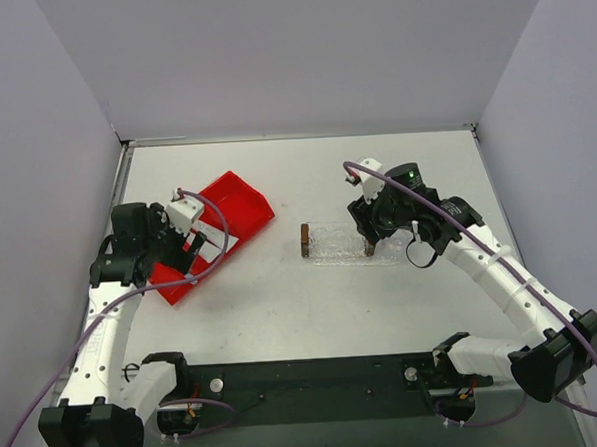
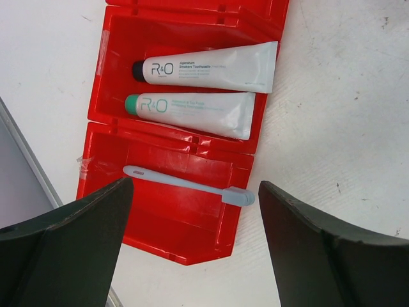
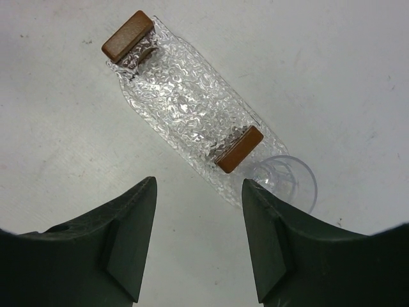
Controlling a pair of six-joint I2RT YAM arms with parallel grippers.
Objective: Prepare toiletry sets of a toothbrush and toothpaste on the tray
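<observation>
— Listing entry one: left gripper [image 2: 195, 192], jaws spread wide, nothing held. What lay under it?

— Red bin [image 2: 166, 236], three compartments. Pale blue toothbrush [image 2: 185, 185] lay directly beneath the fingertips in the nearest compartment, its length spanning the gap between them. Two toothpaste tubes, one black-capped [image 2: 211, 67], one green-capped [image 2: 192, 112], lay side by side in the compartment beyond the fingertips.

— Reason for the wide jaws?

— Judged: hovering ready for a pick, most likely the toothbrush, since it sat centred below.

— Entry two?

— Right gripper [image 3: 198, 185], fingers parted, empty. Clear textured tray [image 3: 185, 105] lay just ahead of its fingertips, flat on the table, nothing from the sets on it. Two brown blocks [image 3: 128, 35] stood at opposite ends; whether they belonged to the tray or to a separate piece could not be told. A clear round rim [image 3: 287, 182] sat beside the right-hand finger.

— Purpose?

— Judged: stationed over the destination, perhaps to steady it. No set begun.
</observation>
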